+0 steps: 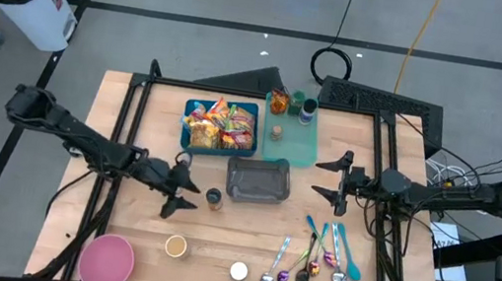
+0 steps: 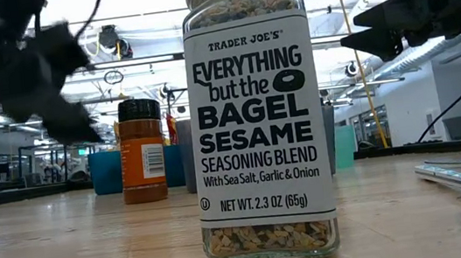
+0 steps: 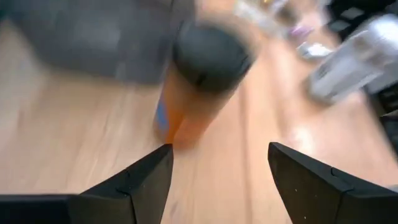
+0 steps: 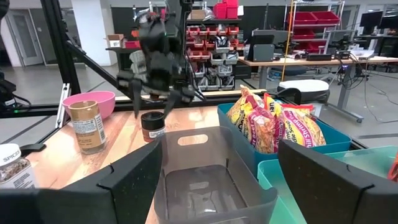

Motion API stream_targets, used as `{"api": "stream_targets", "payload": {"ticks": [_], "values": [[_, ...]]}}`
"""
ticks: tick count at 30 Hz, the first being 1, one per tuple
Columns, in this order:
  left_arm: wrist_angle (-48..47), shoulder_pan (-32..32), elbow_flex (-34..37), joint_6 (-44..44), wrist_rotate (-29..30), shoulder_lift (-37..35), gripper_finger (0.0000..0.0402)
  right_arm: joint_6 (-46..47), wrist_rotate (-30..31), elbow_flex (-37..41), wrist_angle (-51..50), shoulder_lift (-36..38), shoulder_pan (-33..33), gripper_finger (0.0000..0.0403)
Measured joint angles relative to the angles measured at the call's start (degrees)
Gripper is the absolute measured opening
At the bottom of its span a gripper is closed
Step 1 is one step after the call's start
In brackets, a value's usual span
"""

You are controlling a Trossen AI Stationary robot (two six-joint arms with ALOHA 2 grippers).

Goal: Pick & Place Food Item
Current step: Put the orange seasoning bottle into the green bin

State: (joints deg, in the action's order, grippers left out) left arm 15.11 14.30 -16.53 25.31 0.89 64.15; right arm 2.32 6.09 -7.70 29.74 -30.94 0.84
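seasoning jar [image 2: 256, 117] upright, close up | orange bottle [image 2: 141, 150] behind | table [image 2: 96, 251]

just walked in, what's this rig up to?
The left gripper hangs, jaws open, just short of the orange spice jar on the table, holding nothing. The right gripper waits, jaws open, beside the empty grey bin. Snack bags sit in the blue bin.
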Motion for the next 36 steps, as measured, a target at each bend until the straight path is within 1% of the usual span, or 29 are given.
{"api": "stream_targets", "payload": {"ticks": [3, 6, 9, 18, 23, 28, 33, 36], "values": [[-1.8, 1.6, 0.0, 4.4, 3.5, 3.2, 0.0271, 0.0, 0.0, 0.0, 0.0, 0.0, 0.0, 0.0308], [-0.3, 2.8, 0.0, 4.1, 6.5, 6.8, 0.0271, 0.0, 0.1, 0.0, 0.0, 0.0, 0.0, 0.0308], [2.9, 3.2, 0.0, 1.6, 8.1, 10.7, 0.0271, 0.0, 0.1, 0.0, 0.0, 0.0, 0.0, 0.0308], [17.7, 3.0, 0.0, -2.6, 8.9, 21.6, 0.0271, 0.0, 0.1, 0.0, 0.0, 0.0, 0.0, 0.0308], [26.0, 3.0, 0.0, -3.8, 12.6, 27.2, 0.0271, 0.0, 0.1, 0.0, 0.0, 0.0, 0.0, 0.0308], [34.2, 3.0, 0.0, -4.8, 12.8, 32.8, 0.0271, 0.0, 0.1, 0.0, 0.0, 0.0, 0.0, 0.0308], [39.3, 3.0, -1.1, -5.8, 13.2, 37.8, 0.0271, 0.0, 0.1, 0.0, 0.0, 0.0, 0.0, 0.0308], [39.9, 3.0, -3.2, -8.0, 13.8, 40.2, 0.0271, 0.0, 0.1, 0.0, 0.0, 0.0, 0.0, 0.0308]]}}
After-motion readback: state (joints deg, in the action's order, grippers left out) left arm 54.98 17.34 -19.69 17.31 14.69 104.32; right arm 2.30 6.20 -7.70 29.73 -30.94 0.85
